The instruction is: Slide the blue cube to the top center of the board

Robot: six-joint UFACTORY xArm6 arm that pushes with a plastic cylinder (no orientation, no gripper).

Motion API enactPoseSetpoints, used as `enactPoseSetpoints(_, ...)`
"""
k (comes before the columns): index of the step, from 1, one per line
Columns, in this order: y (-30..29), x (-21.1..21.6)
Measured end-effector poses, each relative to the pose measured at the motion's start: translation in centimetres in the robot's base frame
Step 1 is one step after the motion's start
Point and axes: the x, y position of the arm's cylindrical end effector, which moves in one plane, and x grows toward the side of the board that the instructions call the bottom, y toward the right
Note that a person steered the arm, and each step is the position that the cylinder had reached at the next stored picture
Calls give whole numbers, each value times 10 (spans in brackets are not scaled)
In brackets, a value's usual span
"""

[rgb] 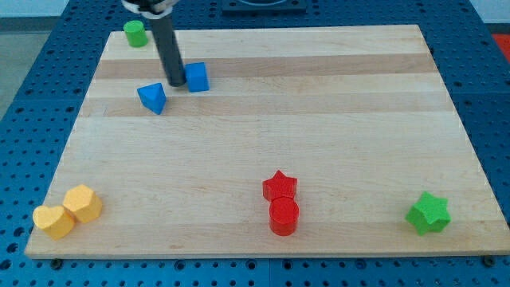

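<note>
The blue cube (197, 77) sits on the wooden board (319, 135) in the upper left part. My tip (174, 82) is right at the cube's left side, touching or nearly touching it. The dark rod rises from there to the view's top. A second blue block, wedge-like (152, 98), lies just below and left of my tip.
A green cylinder (135, 33) stands at the board's top left corner. Two yellow blocks (53, 222) (83, 203) lie at the bottom left. A red star (280, 186) and a red cylinder (284, 216) sit at bottom centre. A green star (429, 213) is at bottom right.
</note>
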Motion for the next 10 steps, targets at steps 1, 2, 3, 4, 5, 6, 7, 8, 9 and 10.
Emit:
enactPoseSetpoints(1,45,0)
enactPoseSetpoints(2,69,19)
enactPoseSetpoints(3,90,32)
enactPoseSetpoints(4,103,15)
enactPoseSetpoints(5,106,-10)
enactPoseSetpoints(6,109,-34)
enactPoseSetpoints(7,109,-61)
enactPoseSetpoints(8,109,-84)
enactPoseSetpoints(9,109,-102)
enactPoseSetpoints(10,108,-102)
